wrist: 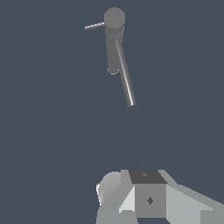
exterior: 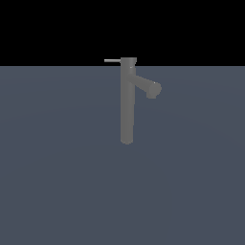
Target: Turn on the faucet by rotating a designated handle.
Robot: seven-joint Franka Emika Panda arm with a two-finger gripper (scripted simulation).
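The faucet (exterior: 126,110) is a tall slim grey column standing upright on the flat blue-grey ground, with a short thick spout (exterior: 148,87) angling toward the exterior view's right. The handle (exterior: 112,61), a thin pale rod, sticks out level from the top cap toward the exterior view's left. From the wrist view I look down on the faucet cap (wrist: 114,18), with the handle (wrist: 94,26) jutting sideways from it. Only part of my white boxy gripper (wrist: 148,192) shows at that picture's edge, well apart from the faucet and touching nothing. Its fingertips are hidden. The exterior view does not show the gripper.
A flat blue-grey ground (exterior: 57,182) spreads around the faucet, under a black background.
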